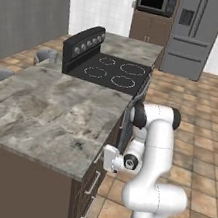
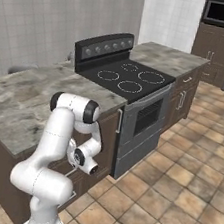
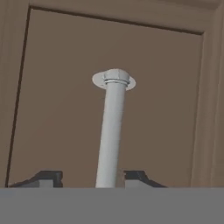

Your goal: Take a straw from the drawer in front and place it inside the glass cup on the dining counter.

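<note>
The drawer's dark brown front panel (image 3: pixel 57 109) is close ahead in the hand view, with its silver bar handle (image 3: pixel 111 131) running up the middle. My gripper (image 3: pixel 92 176) is open, one fingertip on each side of the handle, the right one nearer to it. From the left base view the gripper (image 1: pixel 106 156) points at the drawer front (image 1: pixel 94 167) just under the edge of the dining counter (image 1: pixel 45 110). The drawer looks pushed in. The straw is hidden and the glass cup is out of view.
A black stovetop (image 1: pixel 112 71) with a raised control panel adjoins the counter's far end, and its oven door (image 2: pixel 142 123) faces the tiled floor. Two grey stools (image 1: pixel 44 56) stand along the counter's far side. A steel fridge (image 1: pixel 195 35) is at the back.
</note>
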Motion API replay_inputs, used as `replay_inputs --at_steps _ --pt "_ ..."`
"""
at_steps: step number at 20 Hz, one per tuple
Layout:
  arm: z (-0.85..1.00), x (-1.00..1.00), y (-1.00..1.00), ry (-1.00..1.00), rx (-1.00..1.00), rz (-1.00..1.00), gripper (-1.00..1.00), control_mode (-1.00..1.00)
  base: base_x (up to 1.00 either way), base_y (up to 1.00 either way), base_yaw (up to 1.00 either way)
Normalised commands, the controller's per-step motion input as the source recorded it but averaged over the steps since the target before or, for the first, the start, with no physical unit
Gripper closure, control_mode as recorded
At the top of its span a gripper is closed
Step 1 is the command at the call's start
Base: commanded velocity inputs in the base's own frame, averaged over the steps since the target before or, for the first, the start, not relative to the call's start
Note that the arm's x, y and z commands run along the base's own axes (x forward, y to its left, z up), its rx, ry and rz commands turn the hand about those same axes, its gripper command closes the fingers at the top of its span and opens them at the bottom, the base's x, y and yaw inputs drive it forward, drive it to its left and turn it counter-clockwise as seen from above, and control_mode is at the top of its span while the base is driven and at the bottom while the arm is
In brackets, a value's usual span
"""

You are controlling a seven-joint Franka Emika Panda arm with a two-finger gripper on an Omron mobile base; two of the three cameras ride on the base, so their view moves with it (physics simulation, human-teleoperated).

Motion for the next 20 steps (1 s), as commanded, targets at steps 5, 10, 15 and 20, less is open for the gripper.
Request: replay_inputs --at_steps 5,10,15,20 --pt "0.08 0.08 -0.12 0.2 0.02 0.0 1.0 -1.0 0.0 0.0 0.0" --pt "0.13 0.0 -0.44 0.15 0.02 0.0 1.0 -1.0 0.0 0.0 0.0" --pt "0.08 0.0 -0.73 0.05 0.01 0.0 1.0 -1.0 0.0 0.0 0.0" --pt "0.0 0.0 -0.97 0.0 0.0 0.0 1.0 -1.0 0.0 0.0 0.0"
